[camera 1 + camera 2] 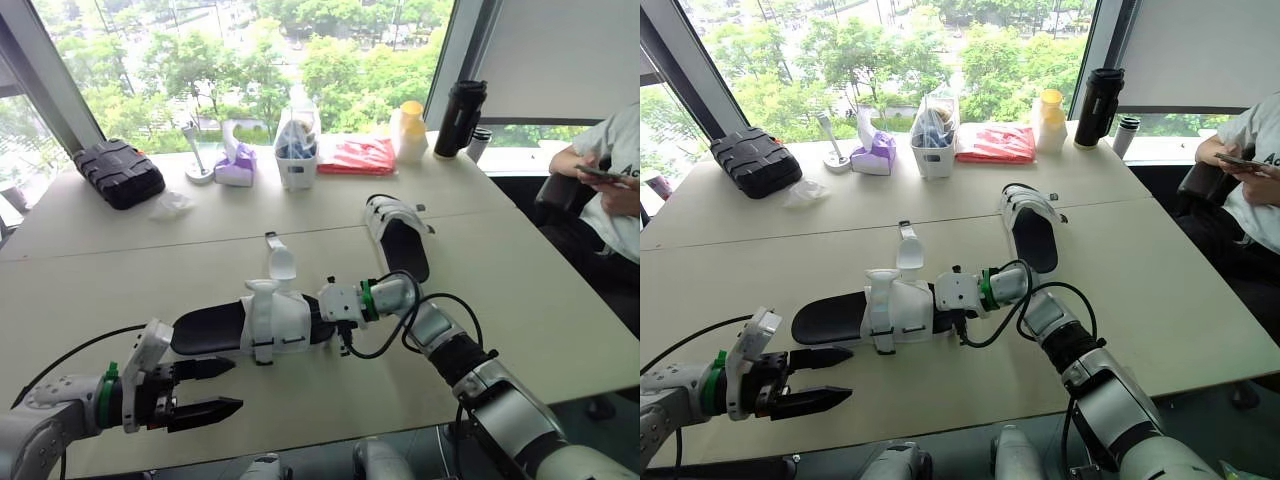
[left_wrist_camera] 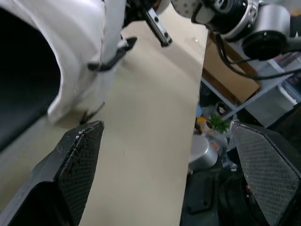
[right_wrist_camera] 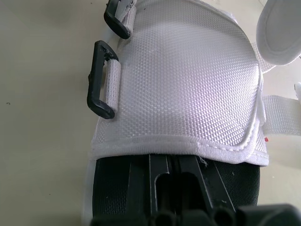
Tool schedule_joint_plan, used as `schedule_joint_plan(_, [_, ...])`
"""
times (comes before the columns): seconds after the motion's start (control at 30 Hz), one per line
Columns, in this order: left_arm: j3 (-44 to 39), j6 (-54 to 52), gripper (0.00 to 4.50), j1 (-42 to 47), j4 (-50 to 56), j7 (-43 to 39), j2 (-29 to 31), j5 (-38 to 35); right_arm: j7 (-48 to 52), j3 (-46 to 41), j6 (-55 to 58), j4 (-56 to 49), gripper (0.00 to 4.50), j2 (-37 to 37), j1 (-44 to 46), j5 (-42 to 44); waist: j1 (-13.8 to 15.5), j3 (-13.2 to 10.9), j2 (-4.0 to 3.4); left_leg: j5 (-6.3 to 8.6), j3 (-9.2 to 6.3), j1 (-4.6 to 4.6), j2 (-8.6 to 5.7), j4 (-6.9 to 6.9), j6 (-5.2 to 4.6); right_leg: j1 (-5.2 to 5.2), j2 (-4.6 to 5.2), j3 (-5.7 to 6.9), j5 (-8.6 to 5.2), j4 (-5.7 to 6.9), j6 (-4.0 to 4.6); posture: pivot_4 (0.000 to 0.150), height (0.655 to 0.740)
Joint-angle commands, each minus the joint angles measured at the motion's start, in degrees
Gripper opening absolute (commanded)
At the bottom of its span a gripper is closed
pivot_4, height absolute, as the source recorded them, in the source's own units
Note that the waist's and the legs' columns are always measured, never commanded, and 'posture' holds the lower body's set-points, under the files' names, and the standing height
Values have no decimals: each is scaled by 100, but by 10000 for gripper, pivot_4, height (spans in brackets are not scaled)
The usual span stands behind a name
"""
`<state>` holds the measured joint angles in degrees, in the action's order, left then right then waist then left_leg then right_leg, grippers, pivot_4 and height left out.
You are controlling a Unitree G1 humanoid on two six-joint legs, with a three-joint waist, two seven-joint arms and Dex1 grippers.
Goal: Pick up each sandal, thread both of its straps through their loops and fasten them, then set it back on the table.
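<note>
Left eye view: near sandal point(image 1: 260, 322) flat at table point(image 1: 520, 300) centre, strap point(image 1: 281, 262) loose toward 12 o'clock, one loop threaded, the other empty. Right gripper point(image 3: 173, 165) nearly closed at toe end. Left gripper point(image 1: 222, 390) wide, empty, 7 o'clock. Second sandal point(image 1: 397, 232) 1 o'clock. Threading partly done.

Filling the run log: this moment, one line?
near sandal on table, one strap threaded, the other loose | left gripper open, clear of it | right gripper at its toe end

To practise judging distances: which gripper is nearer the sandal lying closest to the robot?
Right. The right gripper is right at one end of the near sandal. The left gripper hangs apart from it, closer to the robot, fingers open.
</note>
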<state>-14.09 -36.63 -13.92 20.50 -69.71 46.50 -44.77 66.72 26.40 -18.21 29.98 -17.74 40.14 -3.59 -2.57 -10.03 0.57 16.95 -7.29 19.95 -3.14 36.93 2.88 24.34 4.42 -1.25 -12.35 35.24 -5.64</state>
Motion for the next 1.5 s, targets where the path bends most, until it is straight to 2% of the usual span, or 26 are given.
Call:
schedule_joint_plan(0.03, [249,478,44589,-17,-49,5,-176,356,8,180,101,239,0,-53,-129,-304,3,0,-3,0,0,-3,0,0,0,-2,0,-1,0,0,0,1500,7400])
schedule_joint_plan(0.33, [773,1411,44589,220,-336,209,-740,1052,14,174,104,259,0,-54,-102,-304,4,1,-3,0,1,-2,-1,-2,0,0,2,-1,13,0,22,1500,7400])
schedule_joint_plan(0.63, [967,1791,44589,399,-616,320,-1021,1257,12,173,122,269,0,-39,-79,-302,4,1,-2,0,1,-1,-2,-2,0,0,0,1,13,0,21,1500,7400])
schedule_joint_plan(1.07, [738,1829,44589,217,-593,242,-837,1090,4,169,120,263,0,-72,-84,-319,6,1,-2,0,0,-1,-1,-2,0,0,0,1,8,0,13,1500,7400])
schedule_joint_plan(1.5, [805,1882,44589,417,-608,369,-1032,1109,16,180,111,266,0,-69,-83,-320,7,1,-3,0,-1,-1,0,-2,0,0,0,1,1,0,2,1500,7400])
